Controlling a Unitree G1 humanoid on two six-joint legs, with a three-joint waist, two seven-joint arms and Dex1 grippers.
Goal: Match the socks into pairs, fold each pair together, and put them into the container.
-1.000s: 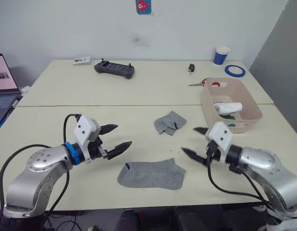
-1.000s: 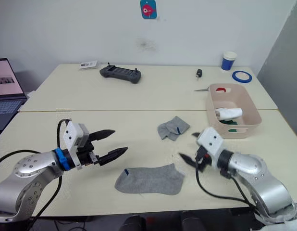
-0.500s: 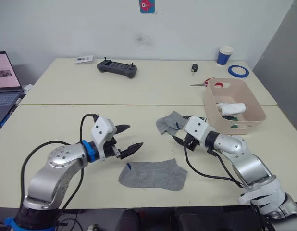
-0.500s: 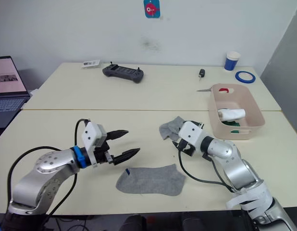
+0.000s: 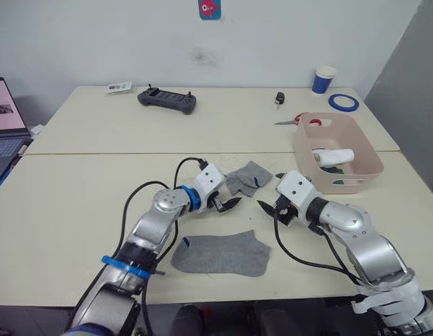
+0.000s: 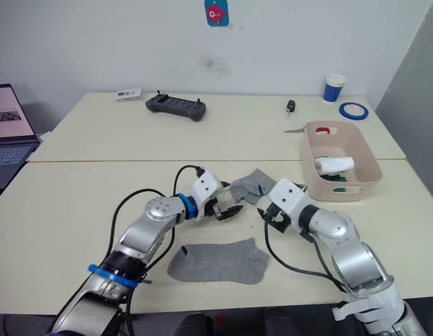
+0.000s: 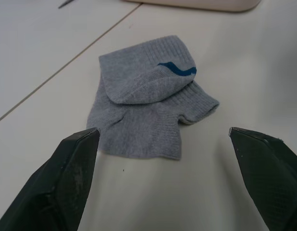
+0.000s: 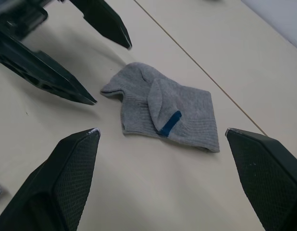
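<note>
Nearest the front edge of the surface, a grey sock lies flat and spread out, its small blue cuff mark at the left end. Neither gripper touches it.

Just beyond it, the two grippers face each other low over the surface. The left gripper points to the right with its fingers spread wide and empty; the right gripper points to the left, its fingers also spread wide and holding nothing. Between and slightly behind the two lies the second grey sock, crumpled and partly folded over itself, a blue cuff mark showing on the upper fold. Both wrist views look straight at it, apart from every fingertip; how its lower layers lie under the fold is hard to tell.

Farther right stands the container, a pale pink-beige bin. Inside it a white rolled bundle rests on something dark green, mostly hidden by the white piece and the bin's wall, so its shape cannot be made out.

At the back are scissors partly hidden behind the bin's rim, a black controller, a paper cup, a blue tape roll, and at the far left a laptop cut off by the frame.
</note>
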